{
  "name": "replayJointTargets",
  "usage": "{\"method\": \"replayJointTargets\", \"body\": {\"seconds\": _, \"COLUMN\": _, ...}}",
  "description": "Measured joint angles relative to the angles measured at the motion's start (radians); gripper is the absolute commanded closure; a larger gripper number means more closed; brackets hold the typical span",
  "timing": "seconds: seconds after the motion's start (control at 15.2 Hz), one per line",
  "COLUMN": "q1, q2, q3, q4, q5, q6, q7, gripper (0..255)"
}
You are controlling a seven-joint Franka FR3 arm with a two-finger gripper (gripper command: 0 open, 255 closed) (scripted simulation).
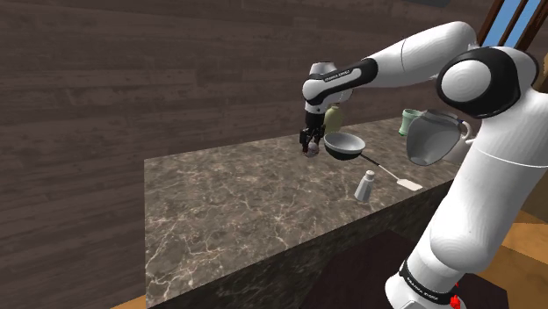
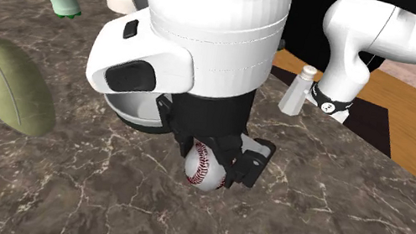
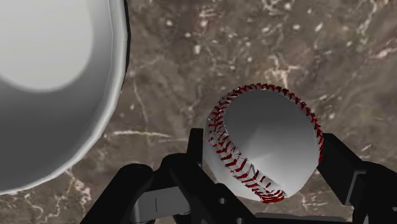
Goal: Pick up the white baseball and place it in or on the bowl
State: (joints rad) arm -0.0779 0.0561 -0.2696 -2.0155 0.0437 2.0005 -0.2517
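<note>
The jaws are closed on the white, red-stitched baseball (image 3: 267,143) (touching it on opposite sides), held low over the dark, veined stone worktop (image 1: 228,202), just beside the round grey bowl (image 3: 57,127).

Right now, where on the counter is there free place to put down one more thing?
The wide bare stretch of counter on the shoulder view's left, from the gripper holding the baseball to the counter's end. Crowded on its right: bowl, shaker, spatula, jug.
</note>
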Motion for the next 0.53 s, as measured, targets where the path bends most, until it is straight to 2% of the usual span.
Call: {"method": "replayJointTargets", "body": {"seconds": 0.53, "q1": 0.000, "q2": -0.031, "q3": -0.001, "q4": 0.072, "q5": -0.011, "q6": -0.102, "q7": 0.006, "gripper": 255}}
